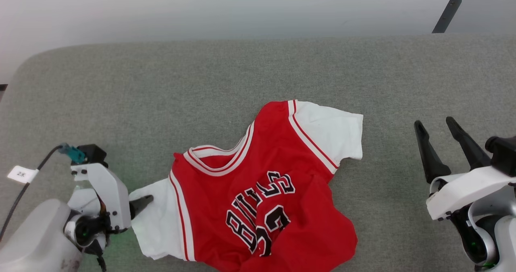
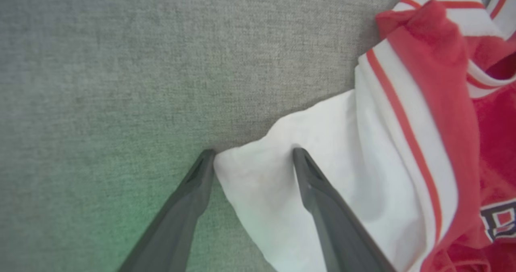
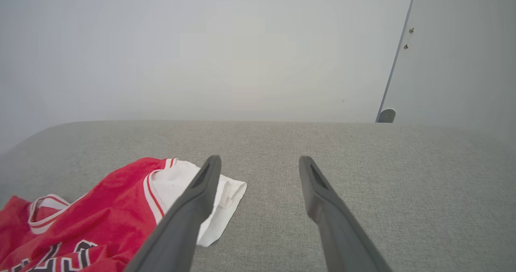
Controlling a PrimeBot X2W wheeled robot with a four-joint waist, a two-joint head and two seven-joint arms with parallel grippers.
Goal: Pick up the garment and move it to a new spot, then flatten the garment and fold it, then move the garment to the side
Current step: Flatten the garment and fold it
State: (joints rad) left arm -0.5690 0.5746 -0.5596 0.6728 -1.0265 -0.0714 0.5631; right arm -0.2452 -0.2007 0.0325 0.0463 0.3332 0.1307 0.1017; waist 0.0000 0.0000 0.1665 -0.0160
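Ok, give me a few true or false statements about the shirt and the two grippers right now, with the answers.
1. The left gripper is open, its fingers straddling the corner of a white sleeve. True.
2. The right gripper is shut on the shirt. False: it is open over the grey surface, clear of the shirt.
3. The shirt lies flat and smooth. False: it is crumpled, with its lower part bunched up.
4. The chest lettering faces up. True.
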